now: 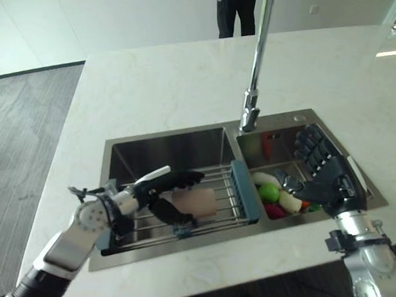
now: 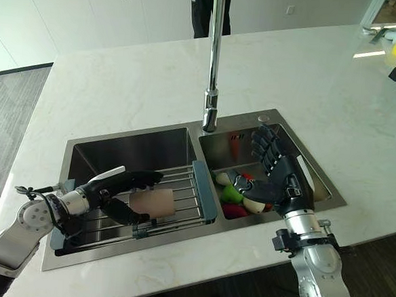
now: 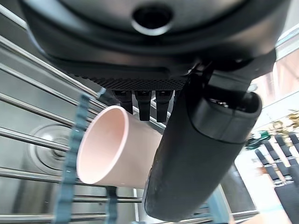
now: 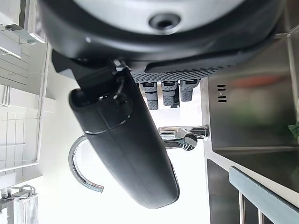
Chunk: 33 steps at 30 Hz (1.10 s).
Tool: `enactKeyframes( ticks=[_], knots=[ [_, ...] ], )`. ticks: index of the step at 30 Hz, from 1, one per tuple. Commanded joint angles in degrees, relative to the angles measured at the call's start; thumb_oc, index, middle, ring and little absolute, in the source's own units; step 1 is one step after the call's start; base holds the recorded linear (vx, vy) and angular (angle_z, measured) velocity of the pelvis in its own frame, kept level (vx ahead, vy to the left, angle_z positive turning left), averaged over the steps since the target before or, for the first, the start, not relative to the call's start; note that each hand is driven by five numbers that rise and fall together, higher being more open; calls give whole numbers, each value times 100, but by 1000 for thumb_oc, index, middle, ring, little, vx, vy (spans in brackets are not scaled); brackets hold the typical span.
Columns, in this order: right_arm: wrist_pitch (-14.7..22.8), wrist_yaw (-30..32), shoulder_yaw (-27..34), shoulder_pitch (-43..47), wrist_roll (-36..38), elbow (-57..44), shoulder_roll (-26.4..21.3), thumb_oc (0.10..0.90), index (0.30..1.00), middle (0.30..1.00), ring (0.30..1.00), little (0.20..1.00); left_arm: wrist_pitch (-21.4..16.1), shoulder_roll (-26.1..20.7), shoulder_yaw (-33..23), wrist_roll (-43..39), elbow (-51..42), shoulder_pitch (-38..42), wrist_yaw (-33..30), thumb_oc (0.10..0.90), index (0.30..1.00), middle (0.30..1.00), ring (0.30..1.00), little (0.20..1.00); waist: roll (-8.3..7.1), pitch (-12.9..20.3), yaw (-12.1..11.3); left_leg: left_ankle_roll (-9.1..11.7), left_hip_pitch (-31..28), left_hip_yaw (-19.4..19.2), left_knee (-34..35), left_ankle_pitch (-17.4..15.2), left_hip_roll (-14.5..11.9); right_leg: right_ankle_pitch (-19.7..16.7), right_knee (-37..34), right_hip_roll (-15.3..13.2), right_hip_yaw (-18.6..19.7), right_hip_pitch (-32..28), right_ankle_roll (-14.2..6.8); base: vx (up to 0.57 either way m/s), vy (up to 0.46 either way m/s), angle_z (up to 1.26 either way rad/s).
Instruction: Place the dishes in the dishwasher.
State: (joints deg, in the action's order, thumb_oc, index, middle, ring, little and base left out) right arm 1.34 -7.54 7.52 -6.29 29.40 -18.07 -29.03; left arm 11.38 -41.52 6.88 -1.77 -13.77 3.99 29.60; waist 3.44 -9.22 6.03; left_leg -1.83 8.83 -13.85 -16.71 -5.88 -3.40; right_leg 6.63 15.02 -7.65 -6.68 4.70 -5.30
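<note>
— Pale pink plastic cup [image 1: 195,201] lying on its side on the steel-wire drying rack [image 1: 225,191] across the left basin of the steel sink [image 1: 185,131]. Which hand is closer?

— Left hand [image 1: 159,193], easily. Its fingers sit along the cup's far side and its thumb along the near side, spread wide, not clamped.

— How does the cup lie?

— Long axis left to right, mouth towards the wrist.

— The other hand?

— Right hand [image 2: 276,173] hovers open-fingered over the right basin, well apart.

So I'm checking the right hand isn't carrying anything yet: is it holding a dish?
No, the right hand hangs open over the right basin of the sink with straight fingers and nothing in it.
</note>
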Motion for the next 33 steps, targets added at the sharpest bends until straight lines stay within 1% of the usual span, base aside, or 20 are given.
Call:
enactKeyframes(
  ticks=[1,6,12,14,16,17,21,22,23,24,25,31,33],
  knots=[
    [505,-18,103,481,-86,-459,-178,800,900,900,900,900,-345,5,-115,304,-278,514,-143,800,900,900,900,900,-38,428,33,500,-397,253,-48,-502,-340,190,217,-56,-157,9,-370,0,0,0],
    [508,-24,56,523,-133,-435,-169,800,900,900,900,900,-406,66,-21,645,-136,562,-203,800,900,900,900,900,-65,428,43,505,-413,239,-48,-505,-353,190,217,-43,-160,-2,-364,0,0,0],
    [541,-28,20,497,-185,-451,-138,800,900,900,900,900,-396,107,68,934,-69,612,-322,800,900,900,900,900,-91,426,74,497,-428,208,-48,-516,-361,187,217,-20,-143,3,-359,0,0,0],
    [543,-31,11,509,-192,-444,-129,800,900,900,900,900,-404,114,91,940,-33,632,-337,800,900,900,900,900,-92,426,79,496,-429,206,-48,-517,-362,187,217,-18,-140,4,-359,0,0,0],
    [547,8,-48,556,-197,-438,-109,800,900,900,900,900,-385,194,209,688,69,708,-433,800,900,900,900,900,-106,422,105,489,-437,191,-48,-523,-360,184,217,-3,-121,10,-355,0,0,0],
    [551,16,-79,579,-212,-424,-76,800,900,900,900,900,-414,296,258,723,119,743,-467,800,900,900,900,900,-110,419,114,483,-444,179,-48,-527,-362,183,217,5,-114,9,-351,0,0,0],
    [570,14,-183,629,-223,-386,-45,800,900,900,900,900,-418,459,465,758,284,889,-580,800,900,900,900,900,-119,422,159,482,-459,135,-48,-528,-380,176,217,22,-91,12,-350,0,0,0],
    [579,11,-204,636,-226,-377,-46,800,900,900,900,900,-403,469,529,788,328,924,-592,761,841,841,841,841,-117,422,169,482,-461,129,-48,-528,-382,175,217,25,-83,14,-350,0,0,0],
    [593,-10,-233,646,-203,-363,-43,800,900,900,900,900,-384,506,658,851,399,987,-599,565,547,547,547,547,-119,428,196,480,-465,118,-48,-528,-387,176,217,34,-74,17,-351,0,0,0],
    [594,-15,-242,659,-185,-355,-51,800,900,900,900,900,-394,522,721,915,440,1020,-582,491,436,436,436,436,-119,432,206,479,-466,113,-48,-531,-388,179,217,38,-69,20,-351,0,0,0],
    [590,-22,-257,685,-168,-347,-64,800,900,900,900,900,-375,531,813,937,474,1082,-556,400,300,300,300,300,-120,434,224,480,-471,110,-48,-533,-389,177,217,45,-54,23,-351,0,0,0],
    [598,-77,-268,652,-156,-325,-29,800,900,900,900,900,-410,488,952,1176,485,1136,-427,400,300,300,300,300,-105,446,273,484,-483,60,-48,-519,-416,169,217,67,-37,33,-354,3,-13,-3],
    [599,-80,-267,641,-151,-321,-26,800,900,900,900,900,-498,455,946,1089,490,1138,-532,400,300,300,300,300,-106,444,277,487,-488,52,-48,-517,-417,167,217,74,-38,31,-353,0,0,0]
  ],
)
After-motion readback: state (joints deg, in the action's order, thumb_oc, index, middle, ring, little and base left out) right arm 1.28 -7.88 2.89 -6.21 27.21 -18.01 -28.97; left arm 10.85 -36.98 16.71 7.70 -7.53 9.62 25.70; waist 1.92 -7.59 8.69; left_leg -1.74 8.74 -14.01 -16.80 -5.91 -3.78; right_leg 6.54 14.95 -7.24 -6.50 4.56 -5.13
